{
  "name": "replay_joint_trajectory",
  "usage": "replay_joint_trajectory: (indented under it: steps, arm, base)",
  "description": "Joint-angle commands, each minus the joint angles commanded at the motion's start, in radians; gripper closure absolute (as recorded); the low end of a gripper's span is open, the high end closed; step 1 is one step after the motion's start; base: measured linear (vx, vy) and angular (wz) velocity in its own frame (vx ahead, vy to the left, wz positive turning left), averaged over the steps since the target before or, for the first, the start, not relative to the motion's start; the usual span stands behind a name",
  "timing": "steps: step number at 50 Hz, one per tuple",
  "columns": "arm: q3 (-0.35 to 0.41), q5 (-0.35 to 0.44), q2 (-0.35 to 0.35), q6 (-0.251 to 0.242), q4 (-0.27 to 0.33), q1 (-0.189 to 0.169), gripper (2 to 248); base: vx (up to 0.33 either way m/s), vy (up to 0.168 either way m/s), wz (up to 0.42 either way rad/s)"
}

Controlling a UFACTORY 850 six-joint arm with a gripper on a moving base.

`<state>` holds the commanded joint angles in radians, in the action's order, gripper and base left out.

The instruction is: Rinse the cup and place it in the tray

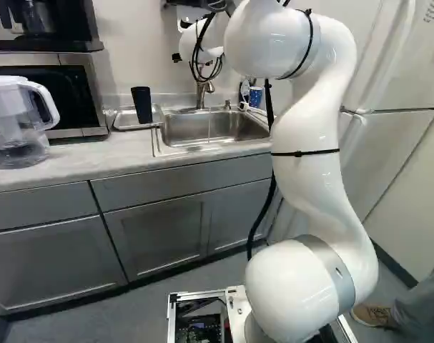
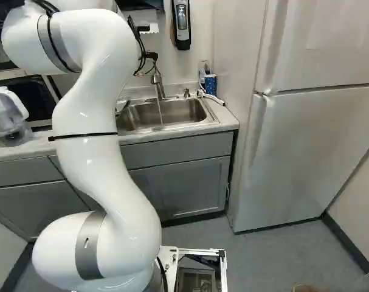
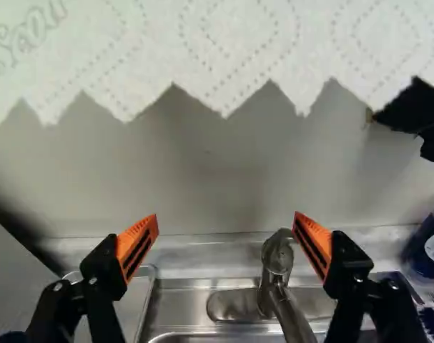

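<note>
Black cup [image 1: 142,106] stands in the metal tray [image 1: 124,120], about eight o'clock from the gripper [image 2: 152,55] in the left base view. Spread wide, the two orange-padded fingers face the wall [image 3: 202,179]; the faucet [image 2: 157,82] sits at six o'clock below them in the right base view.

So the arm [image 1: 306,171] stands tall in a kinda lazy S, upper end bent forward with the wrist [image 1: 197,39] out ahead. The gripper [image 2: 152,55] is wide open; in the wrist view its two fingers sit well apart, orange pads [image 3: 139,241] angled in toward each other.
</note>
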<state>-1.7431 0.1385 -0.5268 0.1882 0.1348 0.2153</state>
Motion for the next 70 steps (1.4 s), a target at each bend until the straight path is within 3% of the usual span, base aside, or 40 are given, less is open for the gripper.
replay_joint_trajectory:
  steps: [70]
  arm:
    - [0.027, 0.000, 0.022, 0.000, 0.000, 0.002, 3]
  base:
    - [0.000, 0.000, 0.000]
